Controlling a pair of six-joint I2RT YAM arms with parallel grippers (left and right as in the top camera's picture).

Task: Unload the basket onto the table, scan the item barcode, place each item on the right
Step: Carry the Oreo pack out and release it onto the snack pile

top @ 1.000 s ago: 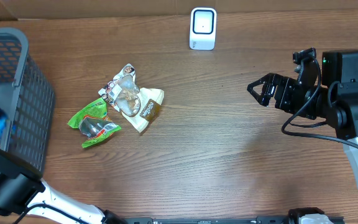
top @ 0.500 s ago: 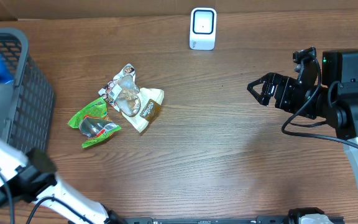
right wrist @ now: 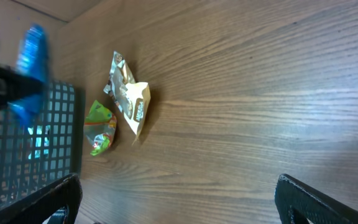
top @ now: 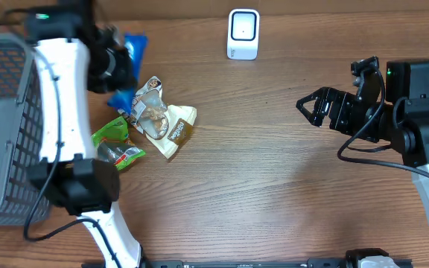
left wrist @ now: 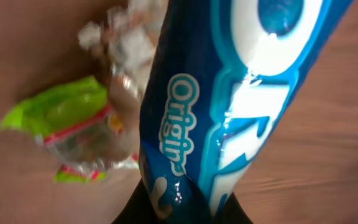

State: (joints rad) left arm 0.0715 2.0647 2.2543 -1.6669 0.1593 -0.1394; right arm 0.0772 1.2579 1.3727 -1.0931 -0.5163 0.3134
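In the upper left of the overhead view the left hand (top: 116,68) is clamped shut on a blue Oreo packet (top: 134,49), holding it clear of the bench (top: 259,186). The packet juts from the hand just above the heap of snack packets (top: 159,119), between the grey basket (top: 21,52) and the white scanner (top: 243,33) at top centre. At the right edge, well apart from it, the right hand (top: 309,106) hangs with fingers spread wide, holding nothing.
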